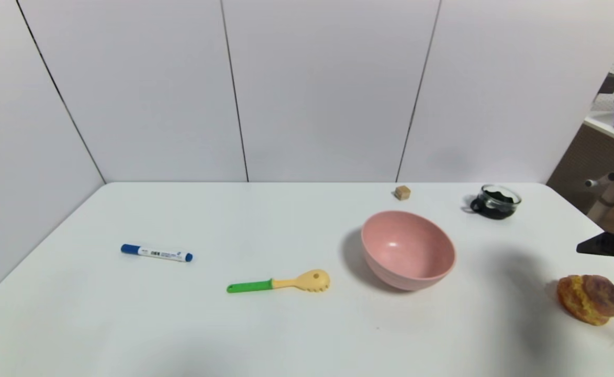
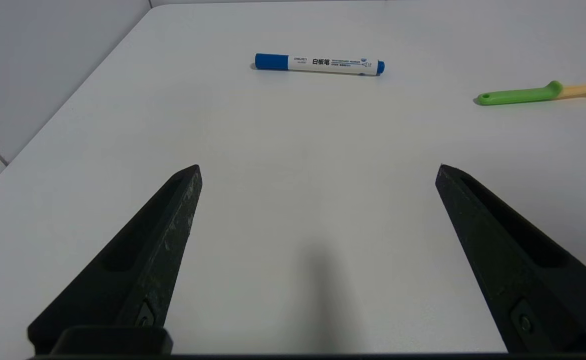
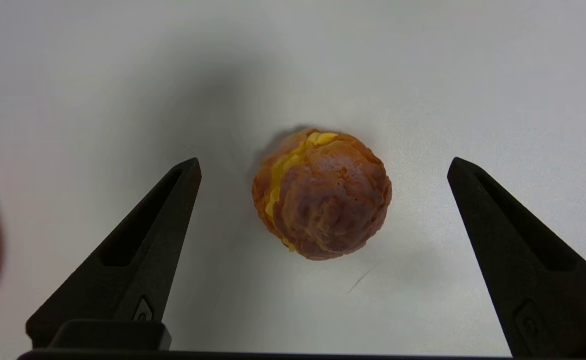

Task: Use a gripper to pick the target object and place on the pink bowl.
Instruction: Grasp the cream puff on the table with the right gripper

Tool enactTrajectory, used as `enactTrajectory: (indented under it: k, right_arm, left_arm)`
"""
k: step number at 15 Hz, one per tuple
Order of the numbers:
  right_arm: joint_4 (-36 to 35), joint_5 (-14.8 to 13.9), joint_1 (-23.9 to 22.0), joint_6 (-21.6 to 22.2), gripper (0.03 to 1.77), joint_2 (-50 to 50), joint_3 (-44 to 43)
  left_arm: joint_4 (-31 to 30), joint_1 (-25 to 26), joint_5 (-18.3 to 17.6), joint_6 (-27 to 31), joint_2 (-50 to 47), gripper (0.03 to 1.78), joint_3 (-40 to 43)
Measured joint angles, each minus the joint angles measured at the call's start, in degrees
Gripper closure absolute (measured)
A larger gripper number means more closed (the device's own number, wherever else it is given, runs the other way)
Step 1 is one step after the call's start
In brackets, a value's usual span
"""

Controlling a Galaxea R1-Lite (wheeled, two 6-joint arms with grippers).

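Head view first: the bun (image 1: pixel 590 299) sits on the white table (image 1: pixel 265 335) far out to the right, well apart from the pink bowl (image 1: pixel 408 250), which stands empty near the middle. The right gripper (image 1: pixel 613 246) pokes in at the right edge, just beyond the bun and above it. A green-handled spoon (image 1: pixel 280 284) lies left of the bowl, a blue marker (image 1: pixel 156 253) farther left. At the back, a tan cube (image 1: pixel 402 192) and a glass cup (image 1: pixel 497 201) with dark contents.

Left wrist view: the left gripper (image 2: pixel 318 170) hangs over bare table, jaws spread wide and holding nothing, with the marker (image 2: pixel 319 64) and the spoon's handle (image 2: pixel 518 94) ahead of it.

Right wrist view: here's the action. The right gripper (image 3: pixel 323 162) is above the bun (image 3: pixel 322 194), jaws wide open, one finger on either side of it, neither touching. The bun rests on the table, yellow filling showing along one side.
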Motion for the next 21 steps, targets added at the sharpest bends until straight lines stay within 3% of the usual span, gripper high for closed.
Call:
enactTrajectory:
  k: [4,9,21]
  right_arm:
    - [9.9,1.6,-0.1,-1.0,0.09,1.4,-2.6]
    - [11.0,6.8,-0.2,-1.0,0.09,4.7,-5.2]
    - [10.8,7.0,-3.1,-2.9,0.09,8.6,-6.1]
  left_arm:
    - [0.0,0.0,0.0,0.0,0.0,0.12,0.0]
    - [0.0,0.0,0.0,0.0,0.0,0.12,0.0]
    - [0.0,0.0,0.0,0.0,0.0,0.12,0.0]
